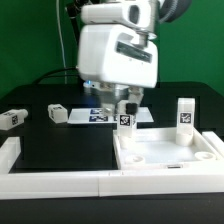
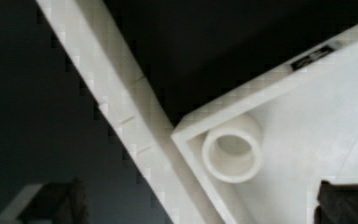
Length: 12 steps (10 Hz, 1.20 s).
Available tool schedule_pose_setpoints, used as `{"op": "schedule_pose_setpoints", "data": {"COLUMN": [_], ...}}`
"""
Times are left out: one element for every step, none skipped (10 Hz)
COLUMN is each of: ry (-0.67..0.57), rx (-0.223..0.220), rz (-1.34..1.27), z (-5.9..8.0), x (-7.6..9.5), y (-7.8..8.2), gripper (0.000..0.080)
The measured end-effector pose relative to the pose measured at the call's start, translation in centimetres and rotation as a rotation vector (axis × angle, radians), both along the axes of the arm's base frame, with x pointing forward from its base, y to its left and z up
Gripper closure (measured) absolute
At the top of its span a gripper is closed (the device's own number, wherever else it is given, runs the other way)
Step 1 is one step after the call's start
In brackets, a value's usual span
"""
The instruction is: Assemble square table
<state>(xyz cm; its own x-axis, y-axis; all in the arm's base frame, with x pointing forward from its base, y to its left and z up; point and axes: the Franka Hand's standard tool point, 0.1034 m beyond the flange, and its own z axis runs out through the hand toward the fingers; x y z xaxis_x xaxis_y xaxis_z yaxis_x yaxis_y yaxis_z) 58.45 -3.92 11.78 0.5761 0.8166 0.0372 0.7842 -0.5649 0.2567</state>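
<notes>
Above the table's middle, the arm hangs nearly vertical, its gripper pointing down with jaws spread wide and empty. Just below stands one upright leg. The square slab lies near right; four legs show in all, one in the slab's far right corner, two lying left.
</notes>
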Motion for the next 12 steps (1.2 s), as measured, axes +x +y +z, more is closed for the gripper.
{"op": "schedule_pose_setpoints", "data": {"ry": [-0.002,-0.005,-0.015,-0.021,-0.019,-0.015,0.008,0.046,0.127,0.225,0.277,0.305], "rx": [0.017,0.035,0.051,0.072,0.07,0.07,0.066,0.054,0.027,-0.022,-0.055,-0.063], "rz": [-0.092,-0.187,-0.247,-0.314,-0.302,-0.305,-0.309,-0.304,-0.32,-0.334,-0.346,-0.365], "z": [0.6,0.4,0.1,0.0,0.0,-0.1,-0.3,-0.4,-0.7,-1.1,-1.6,-2.1], "x": [-1.1,-1.7,-1.6,-1.6,-1.6,-1.6,-2.0,-3.1,-5.4,-7.5,-8.9,-9.9], "y": [-1.1,-1.7,-1.6,-1.4,-1.5,-1.4,-1.2,-1.9,-2.9,-3.9,-4.6,-4.8], "gripper": [0.0151,0.0151,0.0151,0.0151,0.0151,0.0151,0.0151,0.0151,0.0151,0.0151,0.0151,0.0151]}}
